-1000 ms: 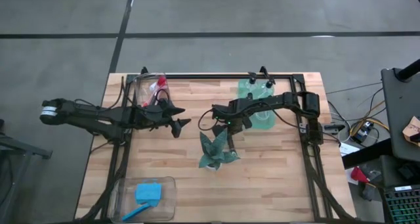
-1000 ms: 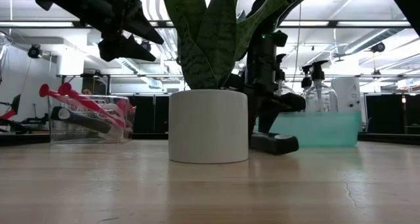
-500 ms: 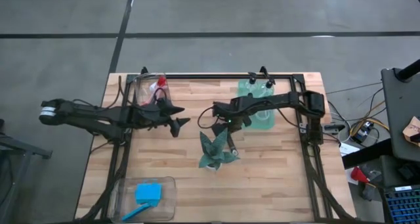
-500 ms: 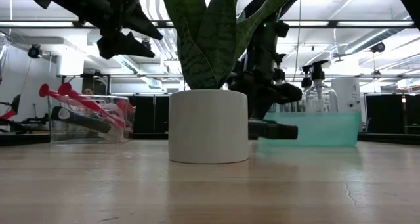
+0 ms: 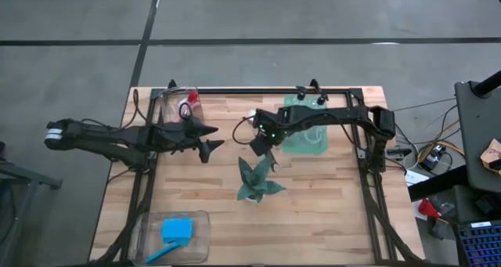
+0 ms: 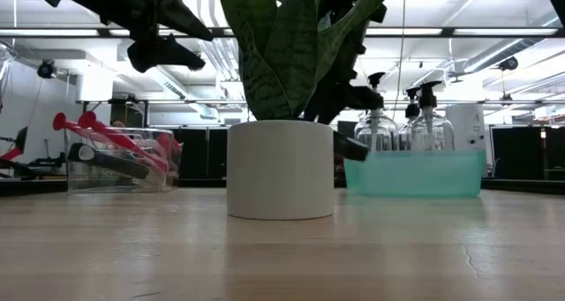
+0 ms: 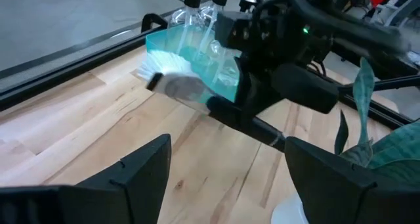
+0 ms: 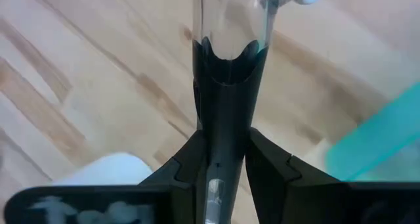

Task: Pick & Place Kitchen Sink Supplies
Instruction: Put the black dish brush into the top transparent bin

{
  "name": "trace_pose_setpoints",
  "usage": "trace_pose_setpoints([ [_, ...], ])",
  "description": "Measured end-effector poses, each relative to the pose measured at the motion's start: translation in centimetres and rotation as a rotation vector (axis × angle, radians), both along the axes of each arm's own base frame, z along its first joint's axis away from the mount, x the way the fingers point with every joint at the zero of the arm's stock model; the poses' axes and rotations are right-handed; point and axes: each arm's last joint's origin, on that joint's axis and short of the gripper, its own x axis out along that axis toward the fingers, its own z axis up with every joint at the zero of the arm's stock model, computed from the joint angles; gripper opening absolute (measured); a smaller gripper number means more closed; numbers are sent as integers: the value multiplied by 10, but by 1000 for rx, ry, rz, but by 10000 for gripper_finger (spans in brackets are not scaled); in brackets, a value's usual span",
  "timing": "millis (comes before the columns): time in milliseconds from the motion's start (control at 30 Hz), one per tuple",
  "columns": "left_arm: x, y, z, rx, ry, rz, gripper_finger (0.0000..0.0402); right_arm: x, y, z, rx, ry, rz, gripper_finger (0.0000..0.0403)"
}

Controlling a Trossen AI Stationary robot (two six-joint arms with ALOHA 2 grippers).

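Note:
My right gripper [image 5: 262, 144] hangs above the table between the plant and the teal bin, shut on a dish brush [image 7: 197, 92] with a white head [image 7: 161, 79] and a black handle. My left gripper [image 5: 207, 146] hovers open in the air beside the clear bin [image 5: 178, 109] of red-headed brushes [image 6: 97, 133], and touches nothing. In its wrist view, its fingers [image 7: 141, 178] frame the right arm. Clear black-capped bottles [image 6: 424, 116] stand in the teal bin [image 5: 307, 134]. A blue tool with a long handle lies in a clear bin [image 5: 196, 220] at the near left. My right gripper pinches the brush's black handle [image 8: 226, 112] between its two fingers [image 8: 193, 159], coming from above. The brush is lifted clear of the table and tilted. Its white head points toward the far left, and the handle's free end [image 6: 353, 148] slopes down by the pot.
The spiky green plant in a white pot [image 6: 281, 169] stands mid-table, right under the right arm [image 5: 329, 120]. A black frame rail [image 5: 258, 90] runs around the table's edges. Bare wood [image 5: 329, 212] lies on the near right.
My right gripper has risen and moved toward the table's far left, carrying the brush. The handle's end, which rested on the table beside the pot, is now lifted clear and the brush has tipped. My left gripper has drifted slightly up.

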Motion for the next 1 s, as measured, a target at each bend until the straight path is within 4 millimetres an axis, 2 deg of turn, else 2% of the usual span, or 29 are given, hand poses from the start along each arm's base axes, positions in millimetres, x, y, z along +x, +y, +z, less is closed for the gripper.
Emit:
trace_pose_setpoints([
  [167, -2, 0, 2, 15, -7, -5, 289, 5, -9, 16, -91, -42, 40, 75],
  [367, -2, 0, 2, 29, -2, -11, 289, 12, -17, 46, -159, -131, 85, 76],
  [667, -2, 0, 2, 7, -8, -3, 289, 23, -23, 122, -309, -370, 189, 76],
  [800, 0, 0, 9, 23, -77, -8, 289, 25, -21, 155, -377, -508, 225, 76],
  [1000, 3, 0, 22, 79, -196, -17, 289, 27, -10, 178, -390, -625, 299, 76],
])
